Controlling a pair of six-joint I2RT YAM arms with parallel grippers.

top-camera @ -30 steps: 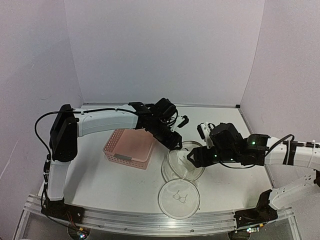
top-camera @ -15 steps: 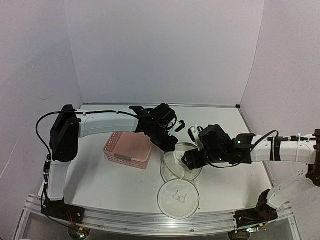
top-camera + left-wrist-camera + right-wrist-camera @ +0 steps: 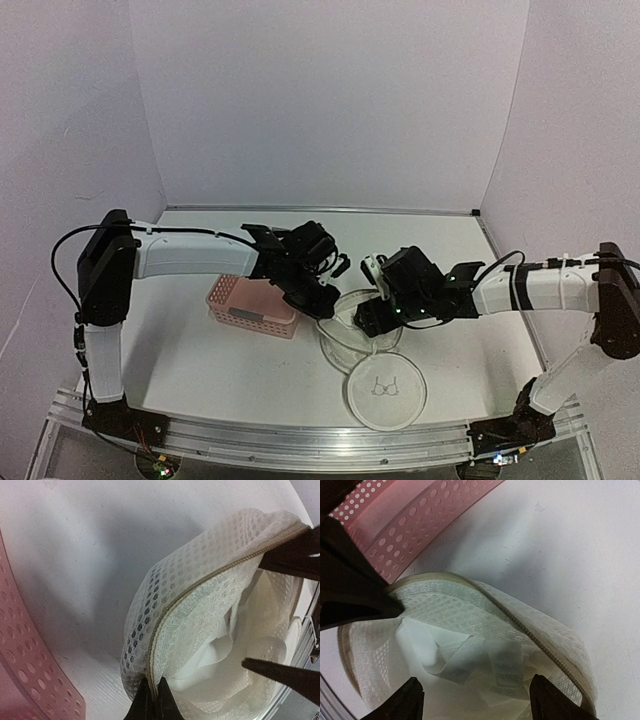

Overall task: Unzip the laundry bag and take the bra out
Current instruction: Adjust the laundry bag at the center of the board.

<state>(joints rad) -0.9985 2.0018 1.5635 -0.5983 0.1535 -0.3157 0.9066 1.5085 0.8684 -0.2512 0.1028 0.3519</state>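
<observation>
Currently, left gripper (image 3: 152,703) clamps the laundry bag (image 3: 167,592) at its zipper edge; right gripper (image 3: 476,690) stands open above the bra (image 3: 440,655). Advise gripping loose fabric only, clear of mesh.

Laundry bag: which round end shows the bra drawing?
The round end lowest in the view, lying flat; the other end, farther back, shows no drawing.
</observation>
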